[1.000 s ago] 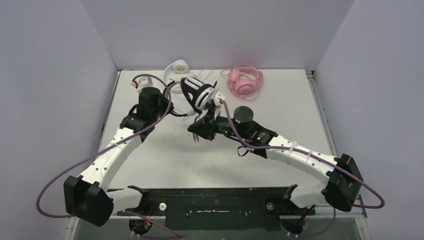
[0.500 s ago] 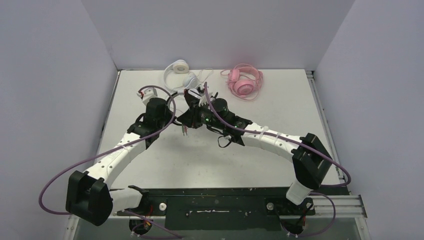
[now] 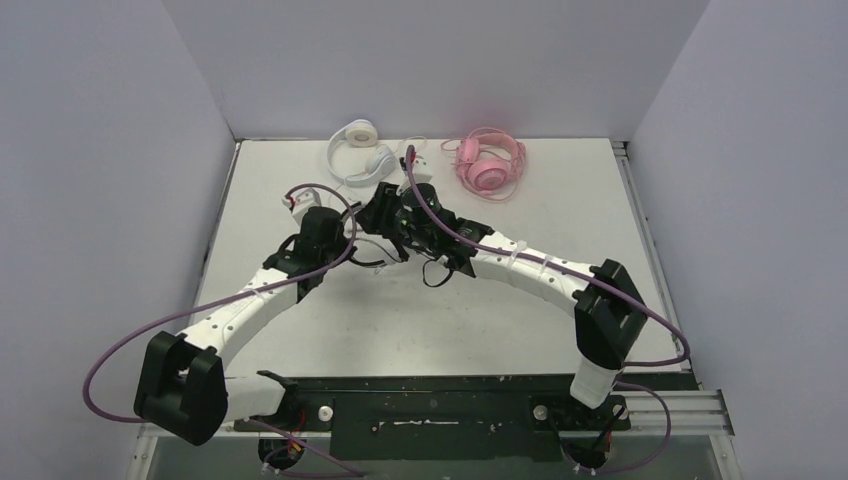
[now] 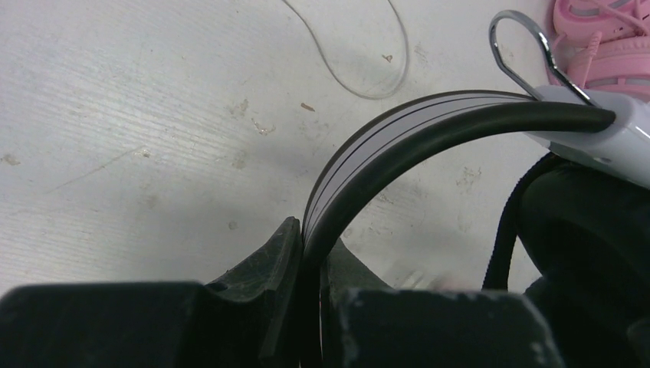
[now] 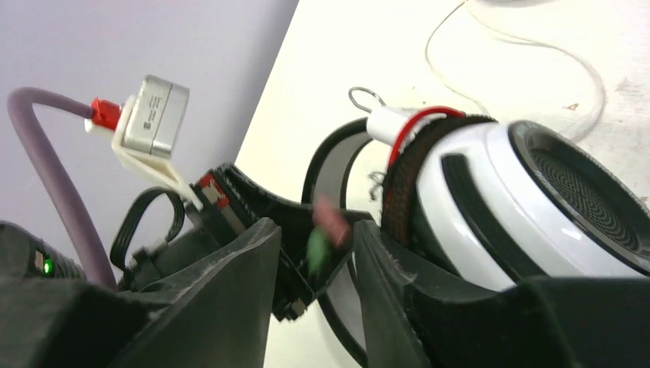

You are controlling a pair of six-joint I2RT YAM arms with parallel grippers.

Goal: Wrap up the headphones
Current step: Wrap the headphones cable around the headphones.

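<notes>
The black-and-white headphones stand on edge at mid-table, mostly hidden under my right arm in the top view. Their black and grey headband is clamped between the fingers of my left gripper, which is shut on it. One white earcup with a black pad lies right beside my right gripper. That gripper is open, and blurred pink and green cable plugs hang loose between its fingers. In the top view, my left gripper and right gripper meet at the headset. A loop of thin black strap on my right arm trails below.
The white headphones and the pink headphones lie at the table's back edge. A thin white cable curls across the table behind the held headband. The left arm's silver wrist camera sits close to my right fingers.
My right arm swung back and left over the headset and its jaws opened, freeing the plugs. My left arm moved slightly toward the front, still gripping the headband.
</notes>
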